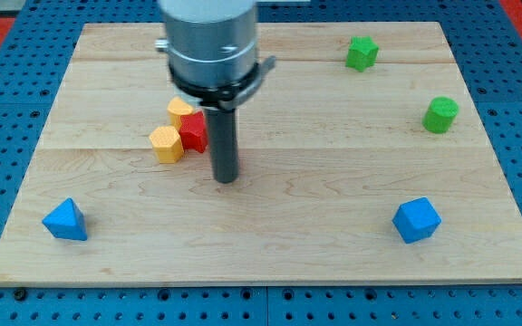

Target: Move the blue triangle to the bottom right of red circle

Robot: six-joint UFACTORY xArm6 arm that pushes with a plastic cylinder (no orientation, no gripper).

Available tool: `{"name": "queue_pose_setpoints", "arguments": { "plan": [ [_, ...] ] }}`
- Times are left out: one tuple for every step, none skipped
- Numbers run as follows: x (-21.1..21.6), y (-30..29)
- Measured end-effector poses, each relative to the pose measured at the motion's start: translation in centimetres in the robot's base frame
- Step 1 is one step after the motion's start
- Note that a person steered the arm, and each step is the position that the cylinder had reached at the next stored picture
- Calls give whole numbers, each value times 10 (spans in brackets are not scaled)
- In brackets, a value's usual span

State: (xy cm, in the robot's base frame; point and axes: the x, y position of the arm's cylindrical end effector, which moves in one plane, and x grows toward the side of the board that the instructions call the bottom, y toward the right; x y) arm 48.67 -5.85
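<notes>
The blue triangle [65,220] lies near the board's bottom left corner. A red block [194,132] sits left of centre, partly hidden by the rod, so its shape is unclear. My tip [227,178] rests on the board just to the lower right of the red block and well to the right of and above the blue triangle, touching neither.
Two yellow blocks [167,144] [180,110] press against the red block's left and top. A blue cube [416,220] sits at the bottom right. A green block [362,53] and a green cylinder [440,115] sit at the top right. The wooden board [333,254] ends in blue pegboard.
</notes>
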Motion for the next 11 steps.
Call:
{"name": "queue_pose_setpoints", "arguments": {
  "plan": [
    [28, -27],
    [80, -69],
    [131, -144],
    [111, -181],
    [75, -199],
    [75, -160],
    [74, -97],
    [67, -88],
    [67, -140],
    [45, -141],
    [42, -99]
  ]
}}
